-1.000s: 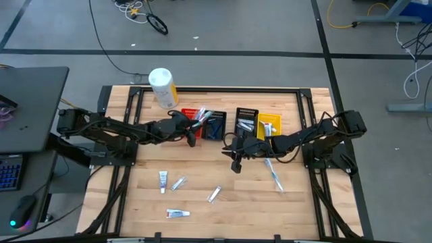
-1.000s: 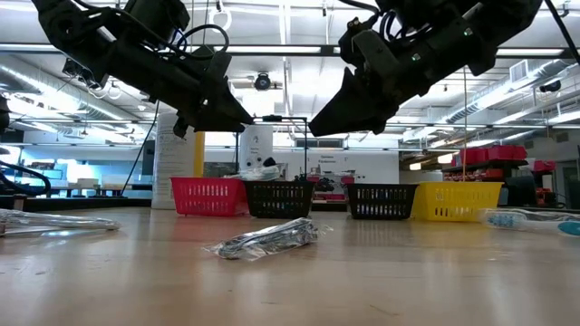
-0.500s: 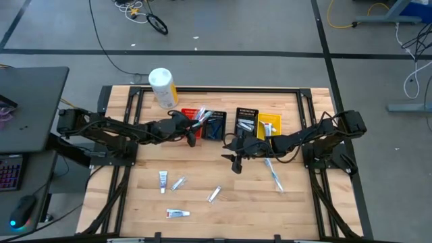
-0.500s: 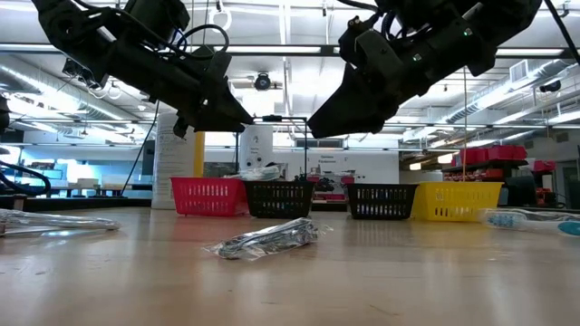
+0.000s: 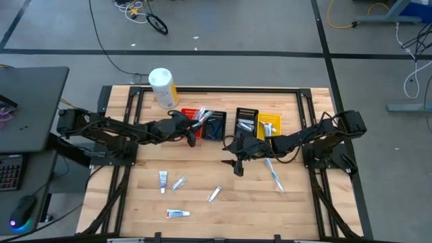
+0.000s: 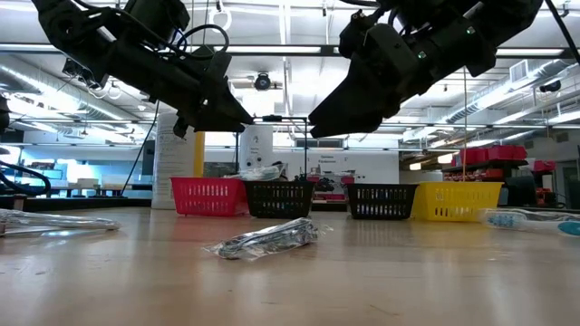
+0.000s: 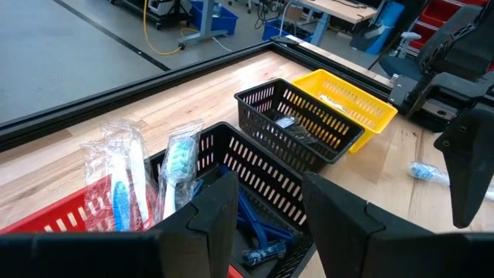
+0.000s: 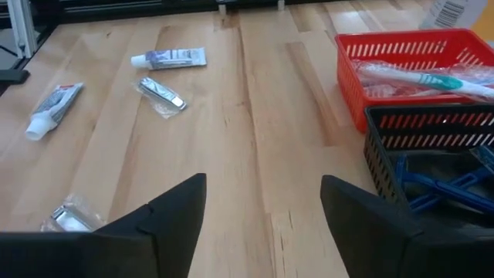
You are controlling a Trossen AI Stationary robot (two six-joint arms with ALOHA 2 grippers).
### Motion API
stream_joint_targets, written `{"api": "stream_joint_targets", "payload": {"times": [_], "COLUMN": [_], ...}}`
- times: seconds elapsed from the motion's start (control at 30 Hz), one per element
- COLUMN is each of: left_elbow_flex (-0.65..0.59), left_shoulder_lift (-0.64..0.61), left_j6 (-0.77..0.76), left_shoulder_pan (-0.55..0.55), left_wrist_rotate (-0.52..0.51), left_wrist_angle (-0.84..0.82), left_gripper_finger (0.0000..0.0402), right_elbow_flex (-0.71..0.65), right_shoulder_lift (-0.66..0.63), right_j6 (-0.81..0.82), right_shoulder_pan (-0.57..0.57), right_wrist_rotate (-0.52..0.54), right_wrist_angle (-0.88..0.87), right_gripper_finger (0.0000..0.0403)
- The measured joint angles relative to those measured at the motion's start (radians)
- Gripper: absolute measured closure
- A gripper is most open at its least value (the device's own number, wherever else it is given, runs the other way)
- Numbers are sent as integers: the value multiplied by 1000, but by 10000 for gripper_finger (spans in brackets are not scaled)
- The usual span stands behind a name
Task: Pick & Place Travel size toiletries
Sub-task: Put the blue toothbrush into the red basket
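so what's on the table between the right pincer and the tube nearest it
A small clear-wrapped packet: in the high view, it lies between the right pincer, open above the table, and the nearest tube.

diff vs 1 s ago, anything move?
Barely. The right gripper shifted slightly over the bare table middle, open and empty. Nothing was grasped or released. The left gripper stayed open above the red bin, and the loose toothpaste tubes and the toothbrush lie where they were.
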Motion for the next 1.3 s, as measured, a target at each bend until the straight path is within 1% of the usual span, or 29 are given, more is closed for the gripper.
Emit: {"api": "stream_joint_targets", "payload": {"times": [0.9, 1.03, 1.07, 1.17, 1.3], "left_elbow_flex": [0, 0, 0, 0, 0], "left_shoulder_lift": [0, 0, 0, 0, 0], "left_j6": [0, -4, -18, -82, -64], "left_shoulder_pan": [0, 0, 0, 0, -4], "left_wrist_rotate": [0, -15, -8, 60, 159], "left_wrist_angle": [0, 22, 20, 20, 20], "left_gripper_finger": [246, 246, 246, 246, 246], "right_elbow_flex": [0, 0, 0, 0, 0], "right_shoulder_lift": [0, 0, 0, 0, 0], "right_j6": [0, 0, 0, 0, 0], "right_shoulder_pan": [0, 0, 0, 0, 0], "right_wrist_rotate": [2, 2, 2, 2, 2], "right_wrist_angle": [-5, -5, -5, -5, -10], "right_gripper_finger": [138, 138, 138, 138, 138]}}
